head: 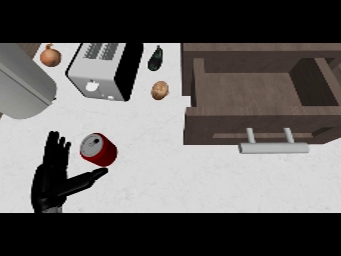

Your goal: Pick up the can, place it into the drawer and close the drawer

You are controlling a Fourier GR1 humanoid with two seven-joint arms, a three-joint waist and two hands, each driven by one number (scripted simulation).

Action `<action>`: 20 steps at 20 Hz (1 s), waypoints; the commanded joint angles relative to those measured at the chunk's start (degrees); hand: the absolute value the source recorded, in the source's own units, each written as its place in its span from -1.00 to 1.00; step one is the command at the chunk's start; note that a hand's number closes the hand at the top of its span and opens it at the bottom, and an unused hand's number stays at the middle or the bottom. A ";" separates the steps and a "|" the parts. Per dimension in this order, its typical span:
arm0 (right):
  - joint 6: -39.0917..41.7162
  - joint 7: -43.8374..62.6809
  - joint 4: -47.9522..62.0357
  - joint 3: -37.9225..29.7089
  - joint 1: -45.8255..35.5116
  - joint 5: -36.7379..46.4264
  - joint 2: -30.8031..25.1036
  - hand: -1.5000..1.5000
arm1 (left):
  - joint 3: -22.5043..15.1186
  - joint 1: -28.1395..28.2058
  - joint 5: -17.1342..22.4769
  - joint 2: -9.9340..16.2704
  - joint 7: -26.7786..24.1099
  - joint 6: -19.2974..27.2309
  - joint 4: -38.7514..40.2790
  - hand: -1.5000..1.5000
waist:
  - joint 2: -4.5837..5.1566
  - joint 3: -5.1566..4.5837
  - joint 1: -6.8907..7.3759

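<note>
Head view: can [99, 149] upright, top tilted upper-left.

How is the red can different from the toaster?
The can is red and round; the toaster is silver, black and boxy. The can is smaller than the toaster. The can stands upright beside the left hand; the toaster sits farther back. Both are on the white counter.

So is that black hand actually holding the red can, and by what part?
No, nothing is held. The left hand is open beside the can, fingers straight, thumb reaching under it.
</note>
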 commanded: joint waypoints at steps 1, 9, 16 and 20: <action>1.71 1.54 -3.10 -1.00 2.46 -1.34 1.90 -1.00 | 2.68 -3.17 2.27 1.00 -4.54 -3.55 8.98 -1.00 | 0.02 -0.02 -0.18; -0.28 3.06 -3.37 -0.60 -1.55 0.84 3.10 -1.00 | 3.57 -6.80 2.65 -0.56 -11.68 -5.17 20.16 -1.00 | 0.04 -0.01 -0.03; -0.96 9.09 -3.12 -4.76 -3.74 -6.96 -2.48 -1.00 | 4.67 -9.98 4.90 0.19 -13.62 -6.95 24.92 -1.00 | 0.02 -0.01 0.01; 0.99 6.10 -6.65 -2.49 1.11 -3.86 3.25 -1.00 | 7.02 -12.83 7.31 0.93 -19.38 -10.12 34.06 -1.00 | 0.03 -0.01 -0.22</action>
